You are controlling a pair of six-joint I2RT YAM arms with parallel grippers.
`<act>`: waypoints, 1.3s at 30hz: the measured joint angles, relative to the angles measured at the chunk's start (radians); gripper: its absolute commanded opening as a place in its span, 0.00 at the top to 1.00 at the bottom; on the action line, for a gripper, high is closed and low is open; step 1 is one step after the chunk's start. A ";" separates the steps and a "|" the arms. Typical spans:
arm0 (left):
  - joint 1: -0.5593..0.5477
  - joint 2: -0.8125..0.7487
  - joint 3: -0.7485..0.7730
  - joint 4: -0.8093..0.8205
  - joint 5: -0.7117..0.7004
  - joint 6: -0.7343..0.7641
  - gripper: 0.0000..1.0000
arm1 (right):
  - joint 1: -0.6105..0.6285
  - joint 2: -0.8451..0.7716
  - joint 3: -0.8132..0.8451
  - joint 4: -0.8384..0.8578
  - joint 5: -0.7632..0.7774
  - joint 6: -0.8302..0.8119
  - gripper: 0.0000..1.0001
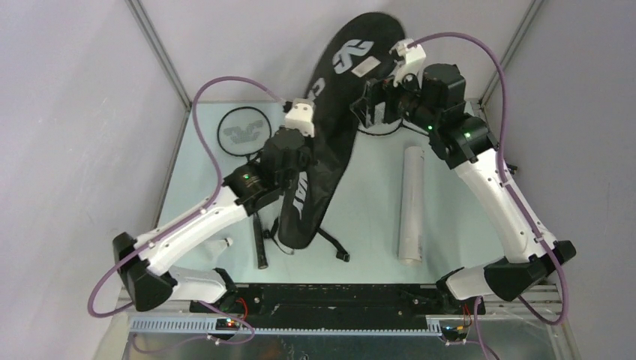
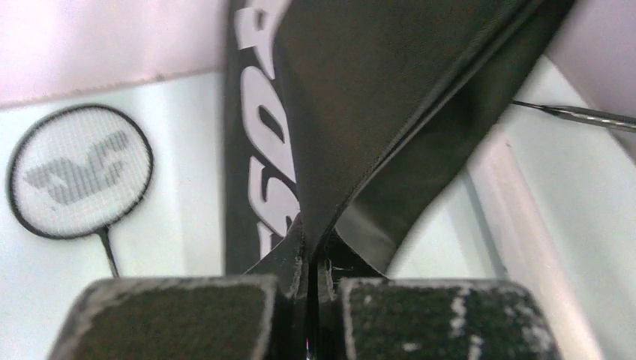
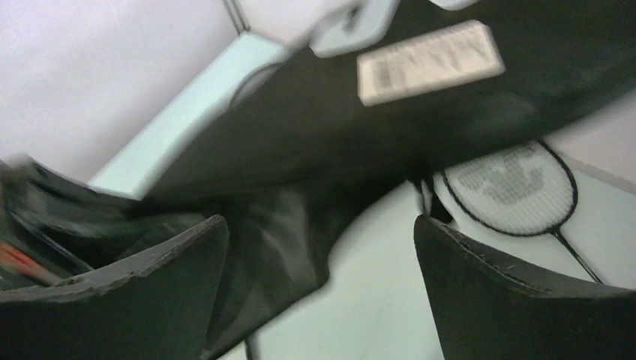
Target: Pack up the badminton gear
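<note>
Left gripper [image 2: 309,289] is pinched on a raised fold of the black racket bag [image 1: 330,150], its jaws pressed together with only the fabric between them. Right gripper [image 3: 321,225] hangs by the bag's far end with its jaws wide and nothing in them. The bag hangs diagonally over the middle of the desk [image 1: 367,225]. 1 racket [image 1: 244,131] lies in the far-left corner, and the white tube [image 1: 412,206] lies toward the right edge.
</note>
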 measured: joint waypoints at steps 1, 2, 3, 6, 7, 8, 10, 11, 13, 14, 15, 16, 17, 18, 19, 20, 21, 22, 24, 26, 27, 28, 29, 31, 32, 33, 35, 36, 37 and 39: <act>0.004 -0.021 0.001 -0.033 0.010 -0.027 1.00 | -0.028 -0.011 -0.026 -0.006 -0.054 -0.029 0.01; 0.014 -0.040 0.005 -0.067 0.031 -0.054 1.00 | -0.052 -0.031 -0.061 -0.012 -0.098 -0.055 0.01; 0.030 -0.065 0.013 -0.106 0.060 -0.090 1.00 | -0.069 -0.055 -0.104 -0.017 -0.137 -0.076 0.01; 0.085 -0.118 0.058 -0.191 0.137 -0.192 1.00 | -0.079 -0.152 -0.248 -0.004 -0.217 -0.108 0.01; 0.100 -0.127 0.080 -0.218 0.155 -0.221 1.00 | -0.078 -0.197 -0.307 0.007 -0.239 -0.109 0.01; 0.111 -0.132 0.104 -0.243 0.166 -0.247 1.00 | -0.075 -0.245 -0.362 0.017 -0.253 -0.105 0.01; 0.119 -0.138 0.128 -0.271 0.188 -0.289 1.00 | -0.073 -0.325 -0.448 0.039 -0.265 -0.083 0.01; 0.118 -0.143 0.126 -0.278 0.196 -0.307 1.00 | -0.073 -0.360 -0.484 0.051 -0.264 -0.072 0.01; 0.118 -0.150 0.099 -0.280 0.216 -0.341 1.00 | -0.073 -0.406 -0.534 0.069 -0.251 -0.053 0.01; 0.118 -0.154 0.071 -0.282 0.225 -0.359 1.00 | -0.073 -0.417 -0.551 0.071 -0.235 -0.048 0.01; 0.119 -0.155 0.044 -0.282 0.234 -0.373 1.00 | -0.073 -0.418 -0.560 0.072 -0.215 -0.048 0.01; 0.120 -0.155 0.011 -0.283 0.241 -0.389 1.00 | -0.077 -0.415 -0.565 0.071 -0.195 -0.049 0.01; 0.123 -0.153 -0.019 -0.283 0.248 -0.403 1.00 | -0.082 -0.408 -0.569 0.071 -0.180 -0.055 0.01; 0.127 -0.152 -0.059 -0.280 0.259 -0.420 1.00 | -0.097 -0.399 -0.572 0.069 -0.170 -0.063 0.01; 0.131 -0.151 -0.095 -0.279 0.269 -0.435 1.00 | -0.119 -0.388 -0.575 0.067 -0.170 -0.077 0.01; 0.138 -0.150 -0.125 -0.276 0.280 -0.449 1.00 | -0.148 -0.377 -0.577 0.066 -0.171 -0.091 0.01; 0.152 -0.145 -0.163 -0.267 0.306 -0.465 1.00 | -0.183 -0.362 -0.578 0.066 -0.179 -0.108 0.01; 0.167 -0.137 -0.192 -0.262 0.326 -0.480 1.00 | -0.222 -0.346 -0.578 0.068 -0.189 -0.130 0.01; 0.204 -0.110 -0.236 -0.243 0.365 -0.500 1.00 | -0.294 -0.305 -0.578 0.075 -0.215 -0.177 0.01; 0.241 -0.066 -0.264 -0.221 0.398 -0.513 1.00 | -0.370 -0.243 -0.574 0.082 -0.254 -0.253 0.01; 0.257 -0.040 -0.273 -0.211 0.414 -0.516 1.00 | -0.403 -0.209 -0.569 0.080 -0.274 -0.286 0.01; 0.269 -0.019 -0.280 -0.199 0.428 -0.520 1.00 | -0.437 -0.165 -0.559 0.081 -0.292 -0.328 0.01; 0.280 0.003 -0.285 -0.187 0.445 -0.521 1.00 | -0.476 -0.115 -0.537 0.062 -0.307 -0.371 0.01; 0.299 0.047 -0.289 -0.153 0.486 -0.521 1.00 | -0.547 0.009 -0.451 0.009 -0.334 -0.444 0.01; 0.305 0.068 -0.289 -0.134 0.504 -0.521 1.00 | -0.585 0.090 -0.386 -0.020 -0.339 -0.476 0.01; 0.309 0.082 -0.289 -0.122 0.517 -0.519 1.00 | -0.623 0.169 -0.313 -0.048 -0.335 -0.502 0.01; 0.317 0.111 -0.289 -0.092 0.548 -0.512 1.00 | -0.690 0.333 -0.158 -0.110 -0.319 -0.535 0.01; 0.323 0.122 -0.289 -0.078 0.561 -0.507 1.00 | -0.714 0.401 -0.094 -0.131 -0.312 -0.541 0.01; 0.326 0.130 -0.289 -0.063 0.573 -0.502 1.00 | -0.743 0.478 -0.015 -0.162 -0.307 -0.547 0.01; 0.330 0.141 -0.289 -0.042 0.591 -0.489 1.00 | -0.792 0.625 0.129 -0.208 -0.299 -0.549 0.01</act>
